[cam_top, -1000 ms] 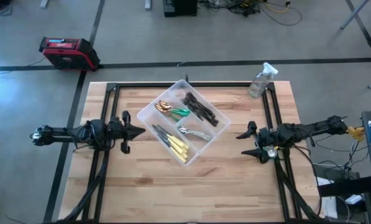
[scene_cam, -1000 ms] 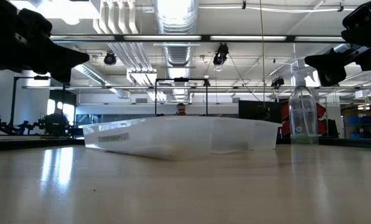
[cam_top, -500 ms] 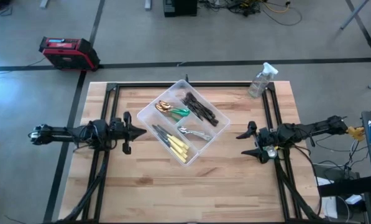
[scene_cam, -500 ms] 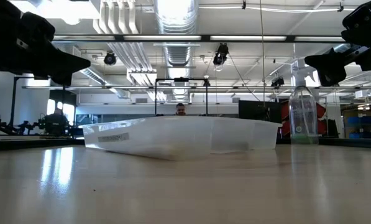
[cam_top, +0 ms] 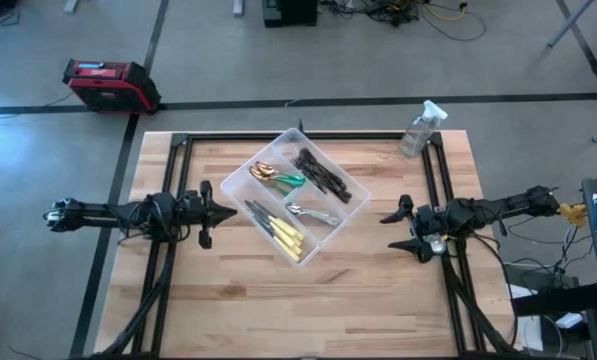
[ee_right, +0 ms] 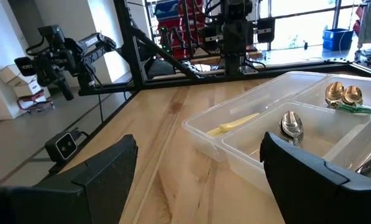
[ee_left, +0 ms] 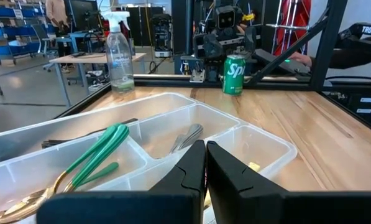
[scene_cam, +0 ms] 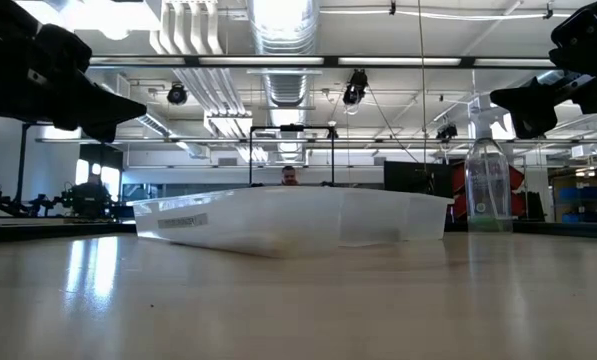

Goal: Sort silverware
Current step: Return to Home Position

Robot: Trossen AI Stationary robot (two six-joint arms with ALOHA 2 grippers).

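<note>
Logging both arms raised off the table (cam_top: pixel 358 310), either side of the clear tray (cam_top: pixel 236 172), which sits at an angle.

- Left gripper (cam_top: pixel 226 211): clenched, fingers (ee_left: pixel 191 171) pressed flat together, nothing between them. It hangs just beside the tray's left corner, pointing at it, not touching.
- Right gripper (cam_top: pixel 390 230): released, fingers (ee_right: pixel 104 168) spread wide, empty. It is well apart from the tray on its right side, also pointing at it.

Silverware, all inside the tray, grouped by compartment:
- yellow-handled knives (cam_top: pixel 283 232) in the long compartment nearest the left gripper
- gold spoons (cam_top: pixel 266 172) with green-handled pieces (cam_top: pixel 290 181) touching them
- dark forks (cam_top: pixel 320 175) along the far-right compartment
- silver spoons (cam_top: pixel 308 213) in the compartment toward the right gripper

Other items: spray bottle (cam_top: pixel 418 130) upright, well beyond the tray's right corner; green can (ee_left: pixel 235 74) upright past the tray, as seen from the left wrist.
</note>
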